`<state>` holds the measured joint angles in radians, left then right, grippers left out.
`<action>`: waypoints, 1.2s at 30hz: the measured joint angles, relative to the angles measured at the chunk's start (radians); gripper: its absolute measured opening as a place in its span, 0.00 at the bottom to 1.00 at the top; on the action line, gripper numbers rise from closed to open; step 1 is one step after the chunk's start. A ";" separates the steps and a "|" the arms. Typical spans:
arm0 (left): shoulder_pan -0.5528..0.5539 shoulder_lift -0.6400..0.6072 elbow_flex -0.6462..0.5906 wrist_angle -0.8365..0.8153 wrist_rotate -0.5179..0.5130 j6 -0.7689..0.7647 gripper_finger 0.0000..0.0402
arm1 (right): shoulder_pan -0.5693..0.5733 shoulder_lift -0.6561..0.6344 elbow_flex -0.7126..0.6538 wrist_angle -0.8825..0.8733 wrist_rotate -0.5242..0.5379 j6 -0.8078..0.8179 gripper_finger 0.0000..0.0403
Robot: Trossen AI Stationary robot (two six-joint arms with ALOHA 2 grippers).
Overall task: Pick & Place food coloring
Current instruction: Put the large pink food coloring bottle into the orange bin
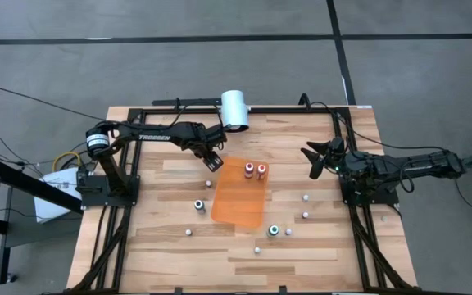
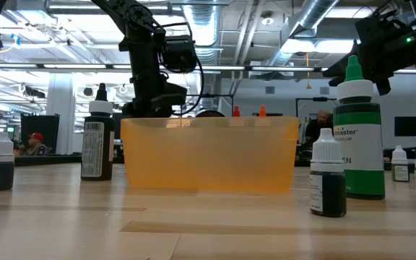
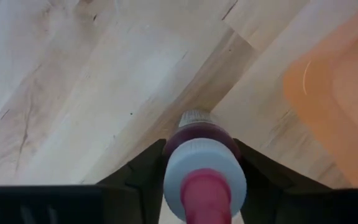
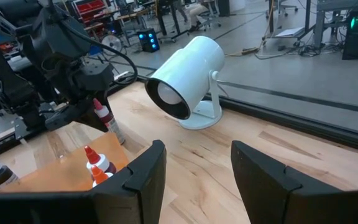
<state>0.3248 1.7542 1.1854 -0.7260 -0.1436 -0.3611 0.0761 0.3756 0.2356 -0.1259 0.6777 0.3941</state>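
My left gripper (image 1: pixel 212 161) hovers by the far left corner of the orange tray (image 1: pixel 240 193), shut on one food coloring bottle (image 3: pixel 201 163) with dark red liquid, a white cap and a pink tip. Two red-topped bottles (image 1: pixel 255 170) stand upright in the tray's far end. One green-topped bottle, one black-topped bottle and several small whitish ones (image 1: pixel 306 215) stand on their bases on the table around the tray. My right gripper (image 1: pixel 318 157) is open, right of the tray, touching nothing. The right wrist view shows the left gripper with its bottle (image 4: pixel 106 120). My left gripper pinches the bottle between its two fingers (image 3: pixel 143 169), on the body just under the white cap (image 3: pixel 199 132). The fingers come from above, slanting, and run along the bottle, whose pink tip points back at the wrist. The bottle is tilted; whether its base touches the table, I cannot tell.
A big white cylinder on a stand (image 1: pixel 235 108) lies at the table's far edge, behind the left gripper. Black frame rails (image 1: pixel 351 205) run along the table's left and right sides. Bare wood lies between the tray and the right arm.
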 joint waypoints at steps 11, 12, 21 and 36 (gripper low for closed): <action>-0.002 -0.003 0.131 -0.169 0.001 0.097 0.41 | 0.000 0.000 0.000 0.000 0.000 0.000 0.43; -0.005 -0.003 0.151 -0.186 0.001 0.108 0.41 | 0.000 0.000 0.000 0.000 0.000 0.000 0.42; -0.063 -0.004 0.366 -0.317 0.010 0.210 0.34 | 0.000 0.000 0.000 -0.001 0.000 0.000 0.42; -0.215 0.022 0.453 -0.208 0.009 0.184 0.37 | 0.000 0.000 0.000 -0.002 0.000 -0.001 0.42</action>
<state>0.1101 1.7767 1.6389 -0.9343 -0.1350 -0.1774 0.0761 0.3756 0.2356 -0.1276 0.6777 0.3935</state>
